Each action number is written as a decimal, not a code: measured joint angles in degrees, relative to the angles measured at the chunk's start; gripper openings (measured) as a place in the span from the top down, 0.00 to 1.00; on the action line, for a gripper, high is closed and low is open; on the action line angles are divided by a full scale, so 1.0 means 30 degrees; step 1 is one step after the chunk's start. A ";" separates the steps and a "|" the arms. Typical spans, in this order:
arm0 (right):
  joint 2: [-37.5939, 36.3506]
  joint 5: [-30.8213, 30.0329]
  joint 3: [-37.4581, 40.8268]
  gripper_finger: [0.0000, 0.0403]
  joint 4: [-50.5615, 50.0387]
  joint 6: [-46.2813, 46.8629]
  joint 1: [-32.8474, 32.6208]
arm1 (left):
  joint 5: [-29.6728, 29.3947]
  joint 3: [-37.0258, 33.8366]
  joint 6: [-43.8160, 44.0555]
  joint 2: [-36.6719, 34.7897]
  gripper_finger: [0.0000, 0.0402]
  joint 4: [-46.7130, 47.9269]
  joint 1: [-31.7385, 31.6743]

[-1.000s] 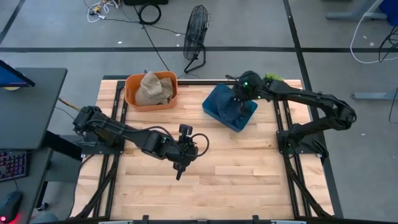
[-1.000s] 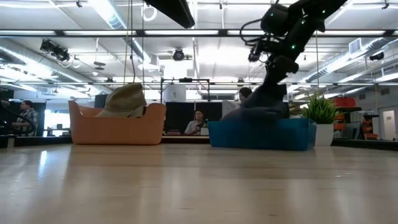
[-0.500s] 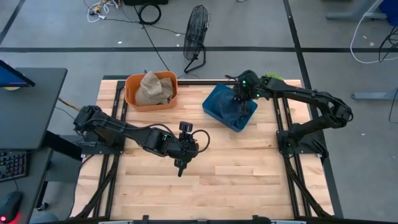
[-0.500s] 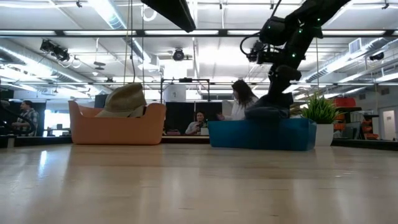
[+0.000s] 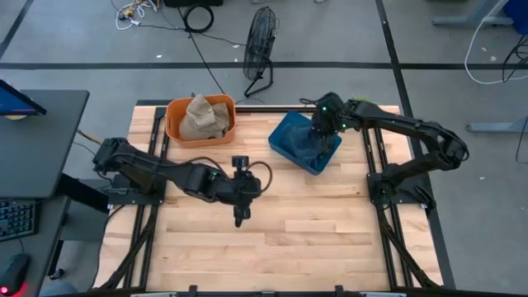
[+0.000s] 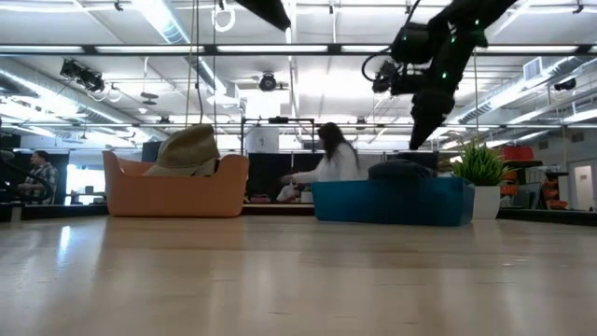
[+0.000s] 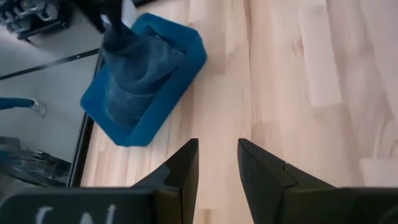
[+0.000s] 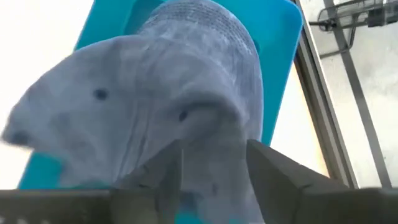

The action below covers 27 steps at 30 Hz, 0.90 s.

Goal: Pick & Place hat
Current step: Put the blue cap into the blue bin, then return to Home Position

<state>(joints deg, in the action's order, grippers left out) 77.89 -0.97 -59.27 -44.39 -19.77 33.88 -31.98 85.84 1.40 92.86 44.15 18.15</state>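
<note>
A grey-blue hat (image 8: 168, 93) lies slumped in the blue bin (image 5: 285, 136) at the table's far right; it also shows as a low mound (image 6: 403, 170) above the bin wall. My right gripper (image 8: 214, 168) stands open just above the hat, fingers pointing down (image 6: 417, 138), and seems clear of it. A tan hat (image 5: 202, 117) rests in the orange bin (image 5: 175, 125) at the far left. My left gripper (image 7: 217, 163) hangs open over bare wood near the table's middle (image 5: 239, 216), with nothing between its fingers.
A small green plant (image 6: 482, 168) stands behind the blue bin at the table's far right corner. A fan (image 5: 260, 41) stands on the floor beyond the far edge. People move in the room behind. Bare wood (image 5: 330, 223) spans the near half of the table.
My right gripper has let go of the grey-blue hat and now hangs a little above the blue bin. The hat, drawn up into a peak a second ago, has sunk down and now lies low in the bin. My left gripper has drifted slightly toward the far edge.
</note>
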 joint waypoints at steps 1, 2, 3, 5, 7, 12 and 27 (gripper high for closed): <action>-0.0228 0.0000 -0.0313 0.53 -0.0598 0.0000 -0.0085 | -0.0075 -0.0007 0.0378 -0.0303 0.72 0.0011 0.0000; -0.0486 0.0011 -0.0667 0.52 -0.1129 -0.0042 -0.0220 | -0.0172 0.0000 0.0683 -0.0710 0.72 0.0010 0.0000; -0.0759 0.0069 -0.1061 0.52 -0.1629 -0.0051 -0.0353 | -0.0225 -0.0001 0.1038 -0.1139 0.73 0.0043 0.0000; -0.1380 0.0211 -0.1944 0.51 -0.2501 0.0155 -0.0665 | -0.0273 0.0000 0.1818 -0.2042 0.75 0.0129 -0.0093; -0.2024 0.0219 -0.2956 0.51 -0.3189 0.0859 -0.1016 | -0.0302 0.0000 0.2761 -0.2890 0.79 0.0556 -0.0207; -0.3737 0.0709 -0.5810 0.61 -0.4377 0.2667 -0.1820 | -0.0291 0.0000 0.4836 -0.5305 0.95 0.2829 -0.0754; -1.0964 0.1217 -0.4313 0.99 -0.3049 0.4862 -0.3268 | 0.1018 -0.6477 0.6906 -1.1941 0.99 0.0656 -0.1479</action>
<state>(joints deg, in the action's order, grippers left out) 44.99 2.68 -72.21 -53.54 -5.18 24.08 -28.93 66.41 22.12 57.03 46.12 13.72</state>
